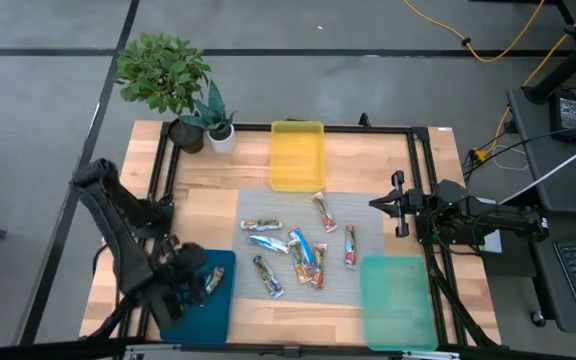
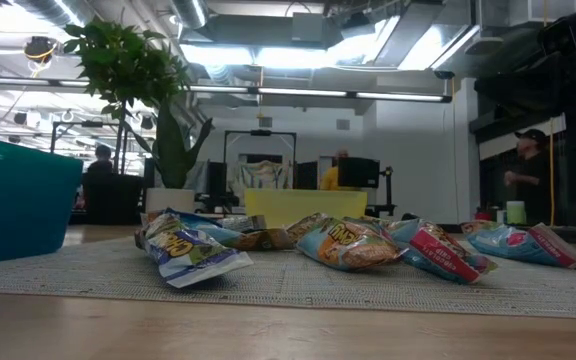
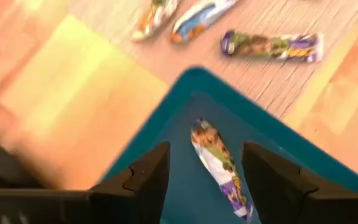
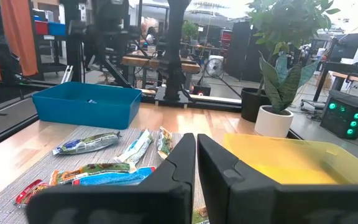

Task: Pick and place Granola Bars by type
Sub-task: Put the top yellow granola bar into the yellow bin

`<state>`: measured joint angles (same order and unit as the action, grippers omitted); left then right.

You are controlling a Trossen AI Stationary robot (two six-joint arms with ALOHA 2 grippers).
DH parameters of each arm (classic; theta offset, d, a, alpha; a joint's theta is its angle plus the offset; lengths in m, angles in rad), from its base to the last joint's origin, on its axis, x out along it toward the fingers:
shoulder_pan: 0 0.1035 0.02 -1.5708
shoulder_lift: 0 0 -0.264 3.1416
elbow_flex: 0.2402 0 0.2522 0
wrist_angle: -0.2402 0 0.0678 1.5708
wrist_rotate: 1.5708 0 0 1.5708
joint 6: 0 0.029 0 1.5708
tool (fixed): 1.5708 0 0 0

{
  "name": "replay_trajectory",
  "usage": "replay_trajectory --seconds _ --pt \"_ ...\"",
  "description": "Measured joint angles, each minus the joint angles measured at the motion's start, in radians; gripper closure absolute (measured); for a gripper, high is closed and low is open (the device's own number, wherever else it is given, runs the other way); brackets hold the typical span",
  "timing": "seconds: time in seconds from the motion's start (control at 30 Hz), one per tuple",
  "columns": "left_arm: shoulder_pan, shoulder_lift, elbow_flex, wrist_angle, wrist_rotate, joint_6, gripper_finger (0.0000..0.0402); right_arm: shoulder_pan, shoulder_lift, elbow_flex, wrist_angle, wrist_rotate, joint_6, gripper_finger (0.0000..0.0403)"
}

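Note:
My left gripper is open over the dark teal tray at the table's near left. One bar with a brown and purple-white wrapper lies flat on the tray floor, below and between the fingers. Several more wrapped bars lie flat on the grey mat: a brown-blue one, a blue-and-white one and red-and-white ones. My right gripper is shut and waits at the mat's right edge, touching nothing.
A yellow tray sits at the far edge of the mat and a light green tray at its near right. Two potted plants stand at the far left corner. A black frame surrounds the work area.

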<state>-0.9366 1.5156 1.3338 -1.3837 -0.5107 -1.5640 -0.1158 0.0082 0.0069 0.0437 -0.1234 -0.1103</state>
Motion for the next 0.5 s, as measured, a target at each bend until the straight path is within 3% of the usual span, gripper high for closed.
replay_trajectory --seconds 0.27,0.5 --pt "0.247 -0.174 0.000 0.067 0.018 0.511 0.0216 0.000 0.000 0.000 0.000 0.000 0.000 0.0381" --pt "0.548 -0.206 0.000 0.194 0.173 0.888 0.0213 0.000 0.000 0.000 0.000 0.000 0.000 0.0381"
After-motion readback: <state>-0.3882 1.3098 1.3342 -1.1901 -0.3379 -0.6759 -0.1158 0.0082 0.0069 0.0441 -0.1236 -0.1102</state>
